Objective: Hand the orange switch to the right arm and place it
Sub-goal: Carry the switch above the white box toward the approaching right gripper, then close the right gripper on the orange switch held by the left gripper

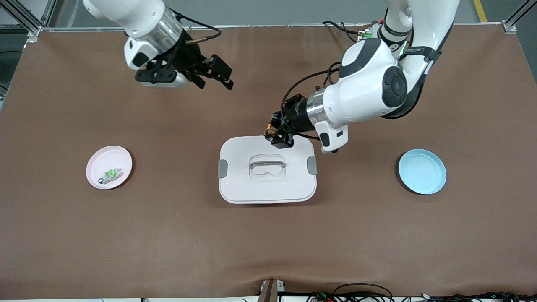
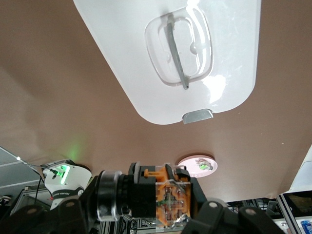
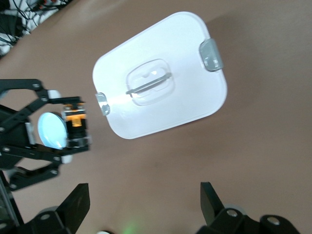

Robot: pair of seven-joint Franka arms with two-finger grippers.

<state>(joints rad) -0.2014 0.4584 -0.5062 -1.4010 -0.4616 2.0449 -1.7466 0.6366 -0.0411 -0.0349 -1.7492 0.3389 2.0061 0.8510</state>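
Orange switch [image 1: 269, 127] is clamped in the left claw [image 1: 275, 133] over the white lidded box [image 1: 267, 188] mid-tabletop, handoff looks pending, so the wide-open right claw [image 1: 209, 75] needs to come grab it.

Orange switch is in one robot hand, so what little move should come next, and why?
Probably the right gripper should move toward the orange switch. The left gripper is shut on the switch, up over the edge of the white box. The right gripper is open and empty, hanging over bare table, apart from the switch, so no handover can happen yet.
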